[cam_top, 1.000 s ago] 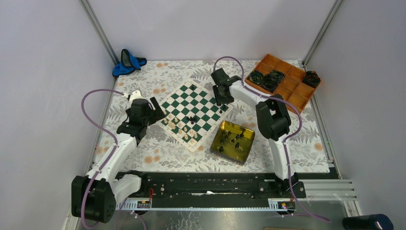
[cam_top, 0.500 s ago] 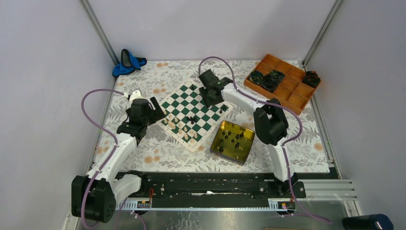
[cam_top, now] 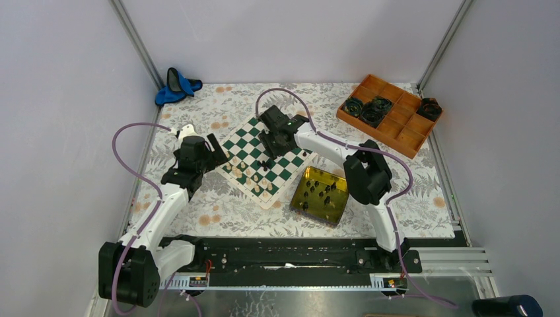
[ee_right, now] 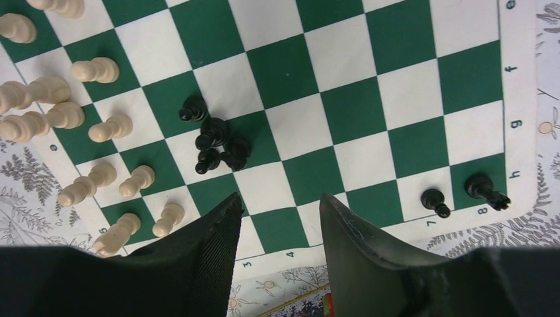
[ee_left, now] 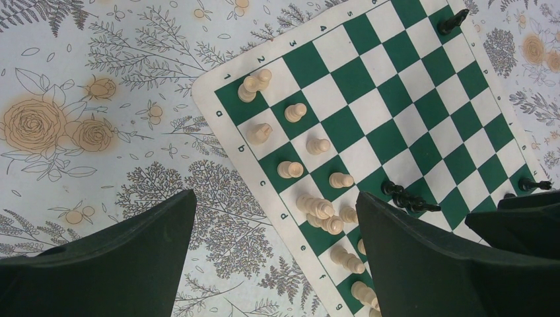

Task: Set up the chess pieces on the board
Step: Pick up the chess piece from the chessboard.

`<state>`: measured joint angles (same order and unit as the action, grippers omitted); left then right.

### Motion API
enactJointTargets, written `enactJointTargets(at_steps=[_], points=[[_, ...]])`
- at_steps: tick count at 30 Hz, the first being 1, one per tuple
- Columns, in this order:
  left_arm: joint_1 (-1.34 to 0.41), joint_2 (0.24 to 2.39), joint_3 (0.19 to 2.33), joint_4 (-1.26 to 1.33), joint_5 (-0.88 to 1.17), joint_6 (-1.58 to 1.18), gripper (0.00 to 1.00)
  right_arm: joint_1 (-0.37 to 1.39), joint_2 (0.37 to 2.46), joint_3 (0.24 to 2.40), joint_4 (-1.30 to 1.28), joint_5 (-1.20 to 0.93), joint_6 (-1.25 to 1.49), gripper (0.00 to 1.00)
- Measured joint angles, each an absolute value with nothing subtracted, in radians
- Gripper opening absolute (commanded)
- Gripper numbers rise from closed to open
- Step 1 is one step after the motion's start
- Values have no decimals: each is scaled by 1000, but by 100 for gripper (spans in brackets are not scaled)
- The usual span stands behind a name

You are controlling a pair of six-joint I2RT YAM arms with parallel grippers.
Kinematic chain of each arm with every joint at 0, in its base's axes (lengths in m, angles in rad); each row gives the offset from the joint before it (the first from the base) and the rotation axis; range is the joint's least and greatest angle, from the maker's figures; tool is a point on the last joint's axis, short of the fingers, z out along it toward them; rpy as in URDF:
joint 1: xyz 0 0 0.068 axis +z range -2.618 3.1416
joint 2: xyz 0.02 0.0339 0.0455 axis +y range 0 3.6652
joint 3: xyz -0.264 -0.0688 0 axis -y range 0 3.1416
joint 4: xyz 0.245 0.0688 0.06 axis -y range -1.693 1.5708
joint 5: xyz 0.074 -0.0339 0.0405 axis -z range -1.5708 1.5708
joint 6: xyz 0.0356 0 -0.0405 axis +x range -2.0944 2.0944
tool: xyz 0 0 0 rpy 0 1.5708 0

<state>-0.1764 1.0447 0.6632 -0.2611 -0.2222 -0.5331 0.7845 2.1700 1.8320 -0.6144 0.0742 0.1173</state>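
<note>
The green and white board [cam_top: 249, 135] lies tilted in the middle of the table. Cream chess pieces [cam_top: 254, 179] stand along its near-left edge, with a small cluster of black pieces [cam_top: 265, 163] standing mid-board. My right gripper [cam_top: 272, 140] hovers over the board, open and empty. In the right wrist view its fingers [ee_right: 280, 201] frame bare squares just below the black cluster [ee_right: 214, 144]; two black pieces [ee_right: 436, 201] stand near the corner. My left gripper [cam_top: 218, 152] hangs open and empty at the board's left edge [ee_left: 276, 198], next to the cream pieces [ee_left: 317, 208].
A yellow-gold tin [cam_top: 328, 173] holding several black pieces [cam_top: 323, 190] sits right of the board's near corner. An orange compartment tray [cam_top: 396, 125] with black coils is at the back right. A blue object [cam_top: 173, 88] lies at the back left.
My right arm has swung left from the board's far-right corner to over its middle, near the black cluster. The left arm has not moved.
</note>
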Motion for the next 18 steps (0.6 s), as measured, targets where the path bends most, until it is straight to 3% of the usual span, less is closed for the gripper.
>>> enactJointTargets(at_steps=[18], points=[[-176, 1030, 663, -262, -226, -533, 99, 795, 2214, 1853, -583, -44, 102, 53]])
